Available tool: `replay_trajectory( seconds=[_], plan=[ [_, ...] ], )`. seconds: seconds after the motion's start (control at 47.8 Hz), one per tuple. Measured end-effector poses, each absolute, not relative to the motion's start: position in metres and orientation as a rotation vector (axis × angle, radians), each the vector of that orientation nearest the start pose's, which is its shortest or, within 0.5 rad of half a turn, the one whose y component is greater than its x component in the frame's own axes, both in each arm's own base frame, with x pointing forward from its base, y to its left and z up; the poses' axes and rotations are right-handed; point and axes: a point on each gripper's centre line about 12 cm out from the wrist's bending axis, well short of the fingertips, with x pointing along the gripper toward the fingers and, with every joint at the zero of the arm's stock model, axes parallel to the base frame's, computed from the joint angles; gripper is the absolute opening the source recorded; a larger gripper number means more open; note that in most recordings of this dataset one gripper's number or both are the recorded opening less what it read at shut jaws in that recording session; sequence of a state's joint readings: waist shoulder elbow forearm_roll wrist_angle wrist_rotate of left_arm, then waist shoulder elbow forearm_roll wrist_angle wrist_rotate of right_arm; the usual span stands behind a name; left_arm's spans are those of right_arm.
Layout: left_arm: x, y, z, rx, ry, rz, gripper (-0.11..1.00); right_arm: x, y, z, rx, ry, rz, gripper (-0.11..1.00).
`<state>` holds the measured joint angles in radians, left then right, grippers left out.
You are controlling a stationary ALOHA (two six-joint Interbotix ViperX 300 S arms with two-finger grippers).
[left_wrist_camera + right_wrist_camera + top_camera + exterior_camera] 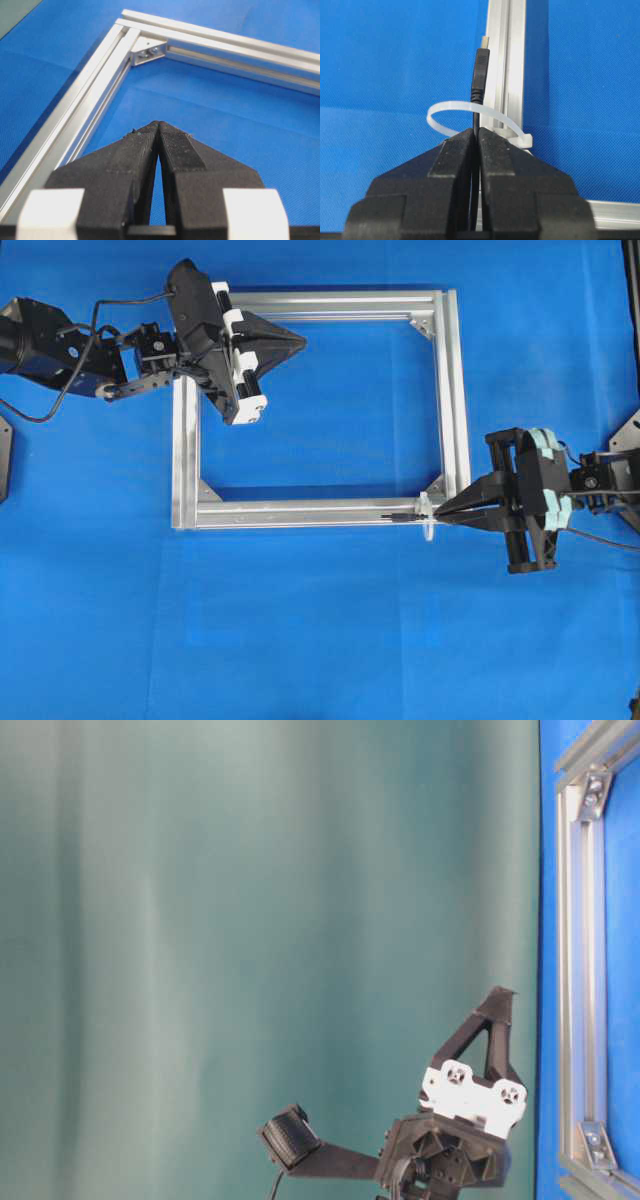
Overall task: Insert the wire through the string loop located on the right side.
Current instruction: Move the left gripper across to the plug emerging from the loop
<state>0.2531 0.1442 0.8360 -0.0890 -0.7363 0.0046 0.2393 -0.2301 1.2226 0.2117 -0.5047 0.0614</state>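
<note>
Two grippers: both appear with their black fingers pressed together, one at each side of a silver rectangular aluminium frame (455, 390) lying on a blue cloth-covered table (320, 640).
Right gripper (475, 131): fingers pinch the thin black flexible wire (476, 121) just behind its plug, the cable running back between the pads.
Wire plug (480, 70): small, dark, metal-tipped; it stands out ahead of the right fingertips, alongside the frame's bar.
String loop (470, 111): whitish translucent band fixed to the bar just beside the right fingertips; it arches across directly ahead of them, and the wire crosses it with the plug on the far side.
Overhead view: right gripper (445, 513) at the frame's lower right corner, loop (427, 512) touching the fingertips, plug (398, 515) beyond.
Left gripper (300, 338): fingers (175, 145) shut on nothing, over the blue cloth inside the frame, a silver corner bracket (148, 51) well ahead of the tips.
</note>
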Motion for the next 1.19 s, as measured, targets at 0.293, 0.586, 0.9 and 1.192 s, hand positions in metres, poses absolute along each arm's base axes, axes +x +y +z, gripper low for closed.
replay_trajectory(
  seconds=[0.293,0.586,0.9,1.192],
  plan=[
    [0.372,0.095,0.137,-0.082,0.237,0.299,0.0,0.253,0.049,0.126,0.159,0.502,0.072,-0.04],
    [0.38,0.047,0.136,-0.095,0.251,0.174,0.0,0.253,0.049,0.125,0.158,0.504,0.072,-0.04],
    [0.38,-0.039,0.133,-0.128,0.292,-0.04,0.0,0.253,0.049,0.125,0.158,0.504,0.072,-0.04],
    [0.375,-0.076,0.132,-0.165,0.303,-0.13,0.0,0.252,0.049,0.125,0.158,0.505,0.072,-0.04]
  ],
)
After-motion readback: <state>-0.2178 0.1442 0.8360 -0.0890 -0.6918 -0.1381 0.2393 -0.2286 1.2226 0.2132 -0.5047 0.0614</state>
